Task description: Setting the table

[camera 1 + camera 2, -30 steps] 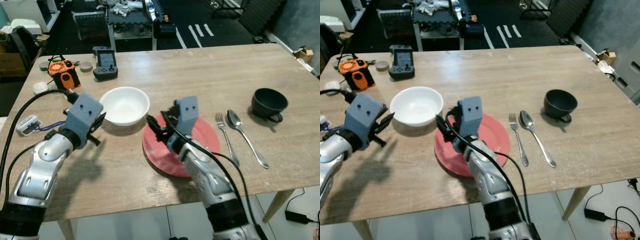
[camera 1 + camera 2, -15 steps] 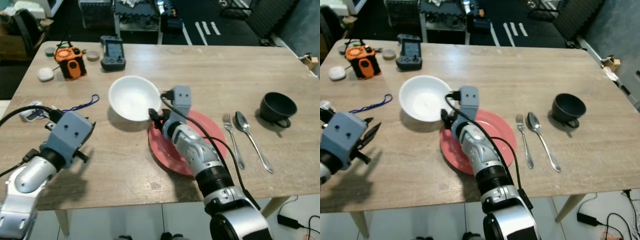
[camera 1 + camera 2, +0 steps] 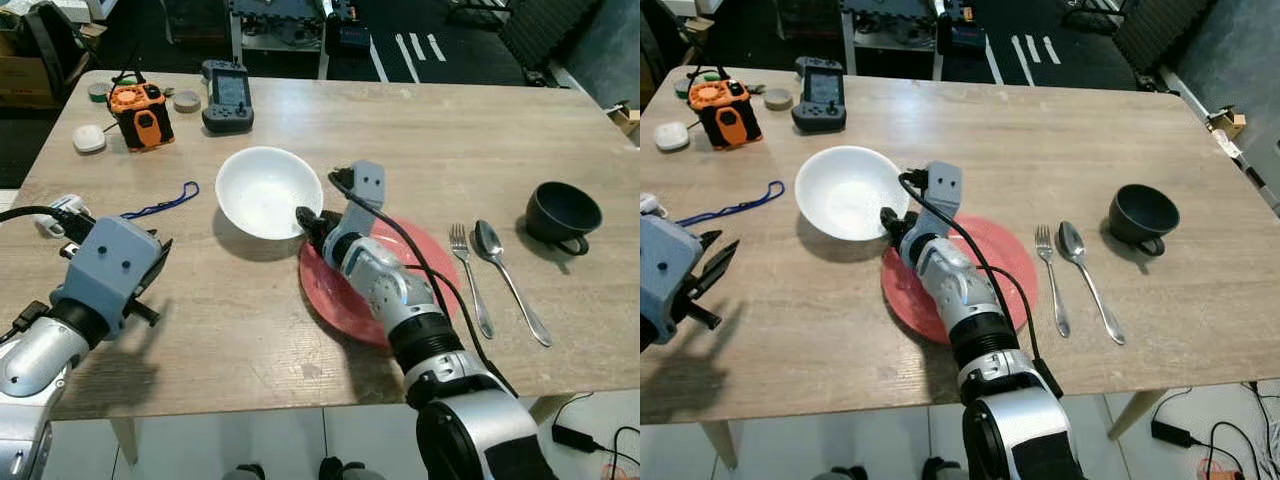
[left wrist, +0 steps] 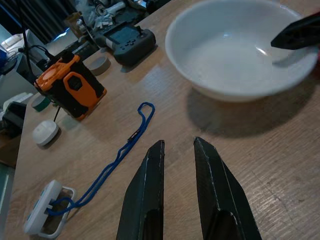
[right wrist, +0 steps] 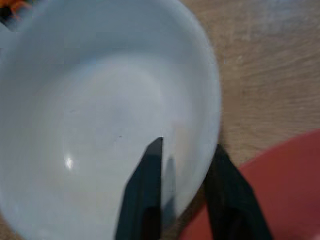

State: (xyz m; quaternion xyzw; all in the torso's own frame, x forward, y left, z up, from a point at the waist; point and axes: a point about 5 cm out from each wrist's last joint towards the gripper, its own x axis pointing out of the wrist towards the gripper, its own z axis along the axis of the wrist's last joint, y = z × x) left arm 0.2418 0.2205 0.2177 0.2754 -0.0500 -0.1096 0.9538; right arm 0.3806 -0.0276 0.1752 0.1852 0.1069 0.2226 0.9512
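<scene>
Grippers come first, nearest the robot. The left gripper [image 3: 708, 265] hovers over bare wood near the table's [image 3: 420, 130] front-left edge, its two black fingers [image 4: 150, 200] parted by a narrow gap and holding nothing; it points toward the bowl but stays well apart from it. Just beyond it, a blue cord [image 4: 120, 152] trails across the tabletop to a small white device [image 4: 47, 220] by the left edge.

The right gripper [image 5: 181, 165] reaches forward over the red plate [image 3: 400, 270] to the white bowl [image 3: 262, 192]. Its fingers straddle the bowl's near-right rim, one finger [image 5: 147, 190] inside the bowl and the other outside against the wall, close around the rim; whether they actually press on it cannot be told. The bowl sits on the table just left of the plate, its rim right beside the plate's edge.

Right of the plate lie a fork [image 3: 470, 280] and a spoon [image 3: 508, 278], side by side, handles toward the robot. Further right stands a dark cup [image 3: 562, 212], upright.

Along the far-left part of the table are a small white puck [image 3: 88, 139], an orange and black device [image 3: 139, 113], a small round disc [image 3: 186, 101] and a dark handheld console [image 3: 227, 95].
</scene>
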